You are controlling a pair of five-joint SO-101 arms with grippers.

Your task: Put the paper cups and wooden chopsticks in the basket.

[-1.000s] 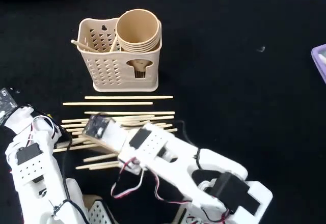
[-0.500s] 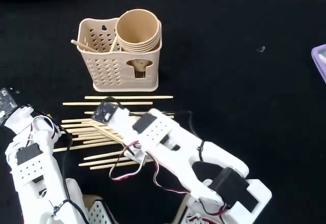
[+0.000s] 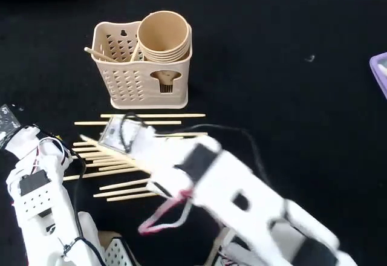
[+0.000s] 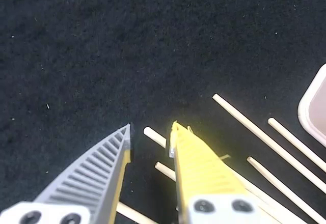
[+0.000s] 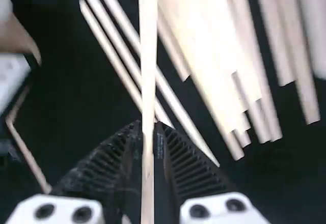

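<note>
One chopstick (image 5: 147,40) sits clamped in the right claw (image 5: 147,127); the left claw (image 4: 151,128) gapes apart.

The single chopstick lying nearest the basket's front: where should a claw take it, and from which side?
Take the nearest chopstick near its middle, straight down from above, pinching across its thin width. It lies flat on the table, parallel to the basket front, with gaps along both long sides; from the side there is nothing to pinch.

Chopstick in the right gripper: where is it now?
High view, left half: the chopstick is clamped in the right gripper, slanting across the loose chopsticks, on the near side of the basket.
</note>
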